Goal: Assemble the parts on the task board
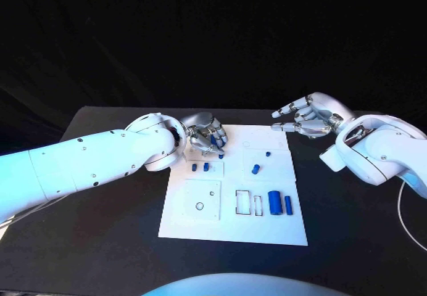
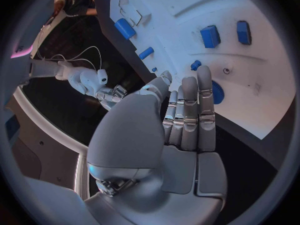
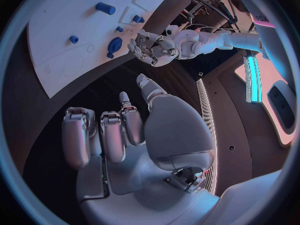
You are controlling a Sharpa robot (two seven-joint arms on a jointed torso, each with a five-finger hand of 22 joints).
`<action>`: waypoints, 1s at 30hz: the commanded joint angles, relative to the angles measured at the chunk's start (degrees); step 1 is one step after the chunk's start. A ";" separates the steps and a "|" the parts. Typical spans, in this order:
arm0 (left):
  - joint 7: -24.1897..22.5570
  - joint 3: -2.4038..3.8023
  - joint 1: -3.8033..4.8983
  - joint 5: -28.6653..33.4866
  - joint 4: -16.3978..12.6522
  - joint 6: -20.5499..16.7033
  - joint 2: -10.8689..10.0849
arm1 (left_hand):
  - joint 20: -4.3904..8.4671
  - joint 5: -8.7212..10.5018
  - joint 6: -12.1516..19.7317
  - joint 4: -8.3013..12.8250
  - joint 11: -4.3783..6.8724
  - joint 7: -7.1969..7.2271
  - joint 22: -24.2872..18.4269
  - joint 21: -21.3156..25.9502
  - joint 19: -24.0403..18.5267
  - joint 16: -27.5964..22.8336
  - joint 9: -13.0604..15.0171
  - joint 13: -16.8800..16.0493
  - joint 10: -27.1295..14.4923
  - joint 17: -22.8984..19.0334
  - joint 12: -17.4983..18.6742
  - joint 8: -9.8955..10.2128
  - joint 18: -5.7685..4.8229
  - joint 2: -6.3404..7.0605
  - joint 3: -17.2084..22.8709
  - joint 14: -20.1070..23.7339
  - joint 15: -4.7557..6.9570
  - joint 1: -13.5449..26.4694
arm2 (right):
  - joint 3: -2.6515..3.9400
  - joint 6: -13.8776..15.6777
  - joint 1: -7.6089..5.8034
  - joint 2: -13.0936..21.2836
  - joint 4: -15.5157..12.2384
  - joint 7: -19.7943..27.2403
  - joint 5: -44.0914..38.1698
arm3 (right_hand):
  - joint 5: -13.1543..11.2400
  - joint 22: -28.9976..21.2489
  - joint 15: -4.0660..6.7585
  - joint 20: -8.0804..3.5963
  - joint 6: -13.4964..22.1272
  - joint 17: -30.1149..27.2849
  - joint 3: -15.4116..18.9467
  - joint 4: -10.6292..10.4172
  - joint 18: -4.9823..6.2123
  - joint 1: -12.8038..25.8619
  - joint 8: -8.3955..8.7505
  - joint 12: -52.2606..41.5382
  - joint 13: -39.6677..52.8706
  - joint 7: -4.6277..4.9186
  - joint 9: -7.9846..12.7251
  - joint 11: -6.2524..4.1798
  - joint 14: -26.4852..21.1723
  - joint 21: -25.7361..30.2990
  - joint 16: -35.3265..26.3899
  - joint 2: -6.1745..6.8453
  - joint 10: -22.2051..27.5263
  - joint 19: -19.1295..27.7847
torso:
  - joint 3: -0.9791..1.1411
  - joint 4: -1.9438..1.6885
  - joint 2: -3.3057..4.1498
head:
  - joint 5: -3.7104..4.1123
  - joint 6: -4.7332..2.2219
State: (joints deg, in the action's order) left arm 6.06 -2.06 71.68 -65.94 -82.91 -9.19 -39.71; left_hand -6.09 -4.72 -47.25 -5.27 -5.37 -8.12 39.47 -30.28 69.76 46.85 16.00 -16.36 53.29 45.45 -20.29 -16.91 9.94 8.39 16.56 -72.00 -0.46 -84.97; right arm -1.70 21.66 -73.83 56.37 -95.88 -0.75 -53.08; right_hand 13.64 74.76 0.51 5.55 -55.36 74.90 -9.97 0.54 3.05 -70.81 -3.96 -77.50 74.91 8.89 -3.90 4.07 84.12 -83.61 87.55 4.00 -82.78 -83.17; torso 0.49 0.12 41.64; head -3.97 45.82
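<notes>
The white task board [image 1: 233,229] lies in the middle of the black table. My left hand [image 1: 205,139] hangs over its far left corner, fingers stretched out side by side next to a blue round disc [image 2: 217,92]; I cannot tell if they touch it. Two small blue parts [image 1: 200,166] lie just in front of that hand. A blue cylinder [image 1: 256,168], a tiny blue piece [image 1: 268,153], a blue block [image 1: 275,202] and a thin blue bar [image 1: 287,205] lie further right. My right hand [image 1: 307,117] hovers beyond the board's far right corner, fingers spread and holding nothing.
Outlined recesses [image 1: 203,199] and slots [image 1: 243,201] mark the board's near half. A white cable [image 1: 409,216] runs along the table's right side. Bare black table [image 1: 356,240] surrounds the board.
</notes>
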 commanded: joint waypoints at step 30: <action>4.38 -0.54 -0.74 -23.52 7.00 10.03 7.53 | 1.54 -0.20 -11.21 -0.15 1.29 1.06 24.14 -29.37 14.71 27.96 -7.22 10.39 8.92 22.04 7.65 6.31 -3.86 -0.22 0.49 -14.02 1.42 1.09 | -0.02 -1.01 0.10 -0.34 0.03 0.31 -0.16 | 0.30 0.02 0.03 -0.08 -0.16 10.06 0.28 -0.03 0.11 0.23 0.09 0.28 6.02 -0.06 -0.03 -0.28 4.71 0.35 -0.27 -0.53 0.12 0.45 | 0.10 -0.01 -0.06 | 0.44 -0.03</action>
State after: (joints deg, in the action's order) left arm 9.50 -2.63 70.97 -88.36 -75.99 -2.19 -32.39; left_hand -4.62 -4.73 -58.18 -5.37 -4.07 -7.06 63.50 -59.46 83.64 74.99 8.82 -6.03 61.95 67.52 -12.97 -10.92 7.15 8.59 16.81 -84.08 0.60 -83.82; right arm -1.72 21.39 -73.77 56.10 -95.82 -0.74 -53.07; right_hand 13.64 74.76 0.51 5.55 -55.36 74.94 -9.97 0.55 3.05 -70.81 -3.96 -77.51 74.95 8.89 -3.90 4.07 84.12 -83.61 87.55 4.00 -82.78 -83.17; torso 0.58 0.11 41.60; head -3.50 45.77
